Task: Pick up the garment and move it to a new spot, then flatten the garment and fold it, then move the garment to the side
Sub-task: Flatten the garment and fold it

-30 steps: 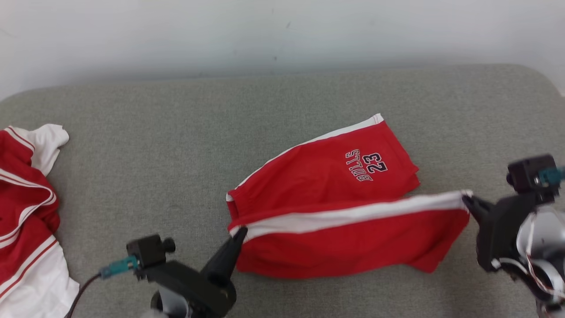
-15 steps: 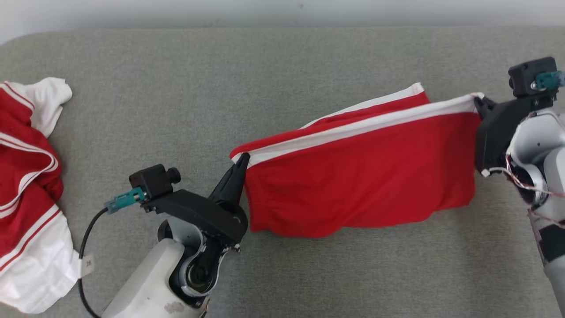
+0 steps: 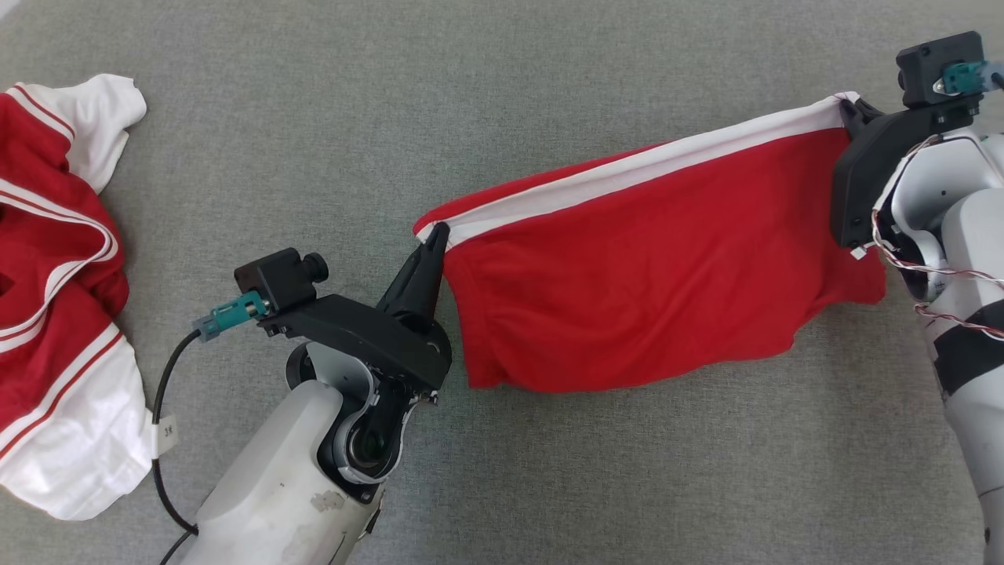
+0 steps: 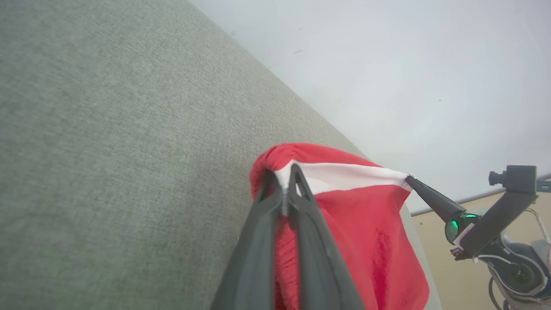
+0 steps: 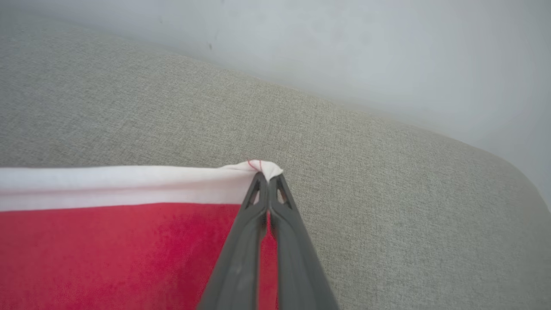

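The garment (image 3: 651, 267) is a pair of red shorts with a white side stripe, hanging stretched above the grey cushion between my two grippers. My left gripper (image 3: 437, 235) is shut on its left corner, the white stripe end pinched between the fingertips (image 4: 284, 181). At the other end my right gripper (image 3: 847, 110) is shut on the white-edged corner (image 5: 264, 168). The cloth droops below the taut top edge in the head view. In the left wrist view the garment (image 4: 366, 224) hangs to the right, with the right gripper (image 4: 411, 180) at its far corner.
A second red and white garment (image 3: 55, 298) lies crumpled at the left edge of the grey cushion (image 3: 329, 118). A pale wall (image 5: 344, 47) rises behind the cushion's far edge.
Both grippers have carried the garment toward the cushion's far edge and a little lower, hiding the half with the number print. The head camera has tilted down, so the wall left that view.
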